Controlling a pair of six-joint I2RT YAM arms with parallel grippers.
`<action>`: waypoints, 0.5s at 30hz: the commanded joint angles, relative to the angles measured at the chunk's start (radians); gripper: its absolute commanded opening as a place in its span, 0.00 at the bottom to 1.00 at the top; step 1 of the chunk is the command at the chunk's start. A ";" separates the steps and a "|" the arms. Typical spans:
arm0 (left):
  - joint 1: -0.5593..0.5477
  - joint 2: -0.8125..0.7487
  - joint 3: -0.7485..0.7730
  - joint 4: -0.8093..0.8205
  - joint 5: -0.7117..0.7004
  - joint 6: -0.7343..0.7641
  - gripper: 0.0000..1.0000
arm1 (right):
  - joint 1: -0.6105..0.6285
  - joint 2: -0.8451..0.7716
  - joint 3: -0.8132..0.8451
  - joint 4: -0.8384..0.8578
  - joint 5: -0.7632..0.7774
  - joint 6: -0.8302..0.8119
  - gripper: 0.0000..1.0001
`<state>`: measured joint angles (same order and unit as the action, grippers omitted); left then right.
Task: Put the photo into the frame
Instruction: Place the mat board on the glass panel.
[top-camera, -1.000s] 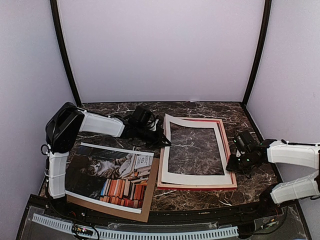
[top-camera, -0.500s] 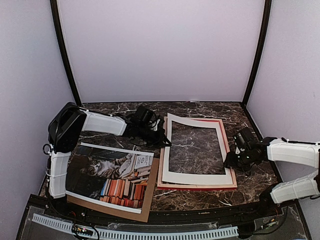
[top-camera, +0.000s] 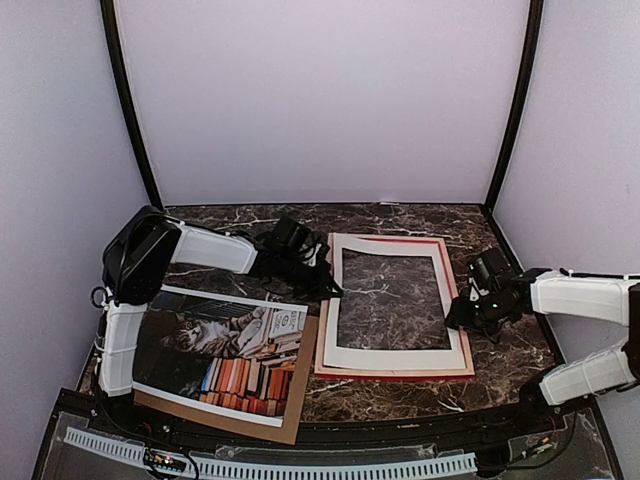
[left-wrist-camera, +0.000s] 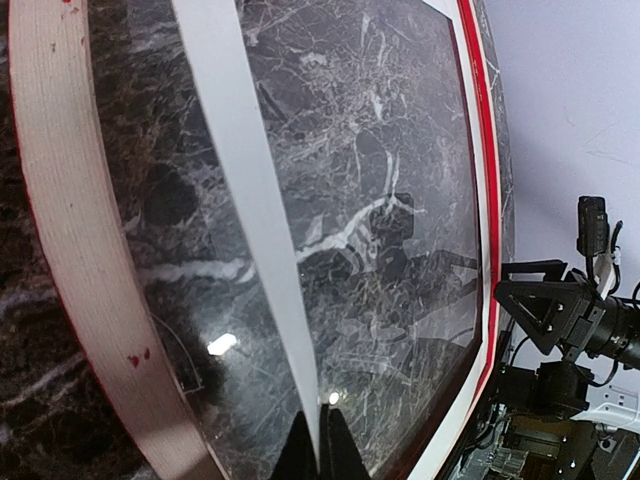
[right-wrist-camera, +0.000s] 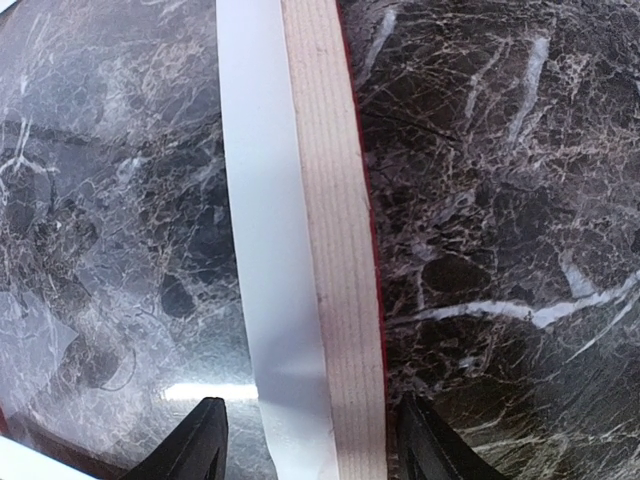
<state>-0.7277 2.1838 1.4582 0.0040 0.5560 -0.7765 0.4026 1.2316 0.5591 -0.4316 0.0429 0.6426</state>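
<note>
At the near left of the marble table (top-camera: 500, 372), photo (top-camera: 220, 350): the cat-and-books print lies face up and flat on a brown backing board (top-camera: 300, 405), whose edge shows along the print's near and right sides. It is outside the frame, with neither gripper on it.
Frame (top-camera: 400, 376): the red frame lies flat right of the photo, about mid-table, well apart from the print and close by the board's right edge. The left wrist view shows its pale wood left rail (left-wrist-camera: 70, 250), and the right wrist view shows another (right-wrist-camera: 335, 250).
White mat (top-camera: 390, 355): it lies over the frame, with marble showing through its cut-out. In the left wrist view its left strip (left-wrist-camera: 250, 200) runs askew, apart from the frame's rail.
Left gripper (top-camera: 320, 283): it is at the middle of the mat's left side. In its own view the fingertips are pinched together on the white strip (left-wrist-camera: 320, 452).
Right gripper (top-camera: 460, 318): it is at the frame's right side, nothing held. In its wrist view the fingers stand apart (right-wrist-camera: 315, 440), straddling the mat's strip (right-wrist-camera: 265, 250) and the wood rail beside it.
</note>
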 joint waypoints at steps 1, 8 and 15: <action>-0.014 0.002 0.034 -0.019 0.011 0.015 0.04 | -0.015 0.008 0.018 0.035 -0.016 -0.026 0.59; -0.020 0.004 0.047 -0.033 0.006 0.026 0.08 | -0.024 0.013 0.020 0.039 -0.026 -0.039 0.59; -0.021 0.005 0.064 -0.050 -0.009 0.043 0.11 | -0.027 0.013 0.021 0.035 -0.029 -0.046 0.59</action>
<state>-0.7403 2.1914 1.4899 -0.0120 0.5556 -0.7612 0.3832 1.2411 0.5591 -0.4149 0.0181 0.6090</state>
